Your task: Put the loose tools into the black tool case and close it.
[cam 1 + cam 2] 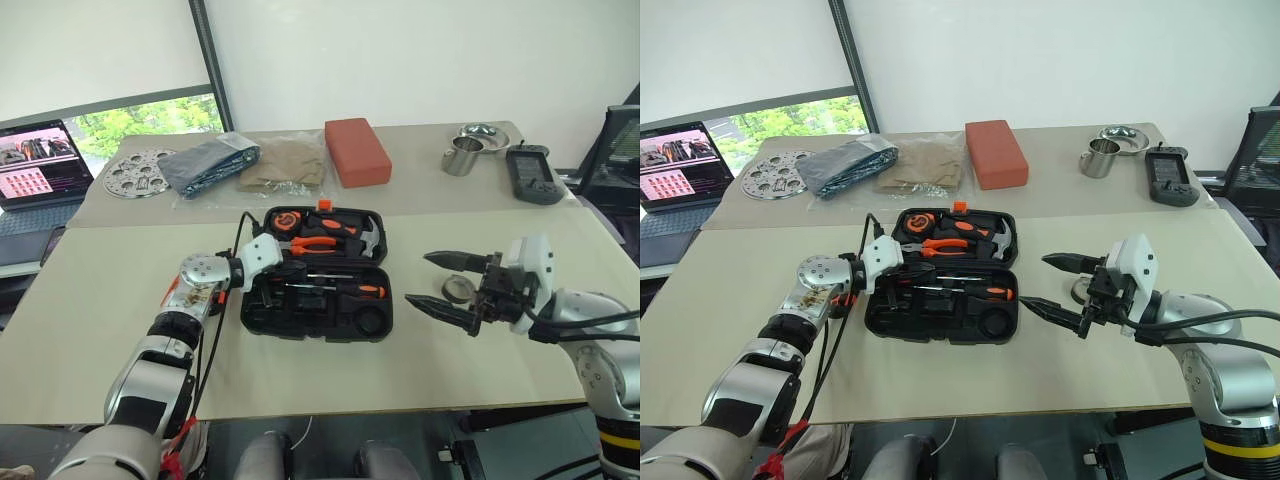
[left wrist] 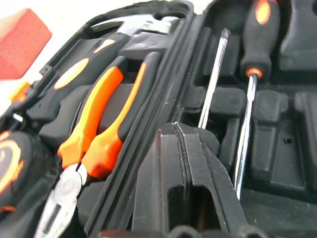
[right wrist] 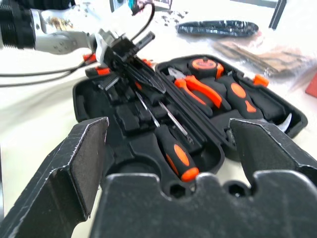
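Left hand (image 1: 283, 277) clamped, right hand (image 1: 436, 282) agape.

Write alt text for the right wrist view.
The right gripper has its fingers spread wide toward the open black tool case, which holds pliers and an orange-and-black screwdriver. The left gripper, fingers shut, reaches into the case from the far side.

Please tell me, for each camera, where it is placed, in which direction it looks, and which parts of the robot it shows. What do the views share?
Head views: high, looking down over both arms at the open black tool case.
Left wrist view: inside the case, over the shut left gripper, at two screwdrivers.
Right wrist view: between the open right gripper fingers, toward the case and left gripper.
Shared: the case.
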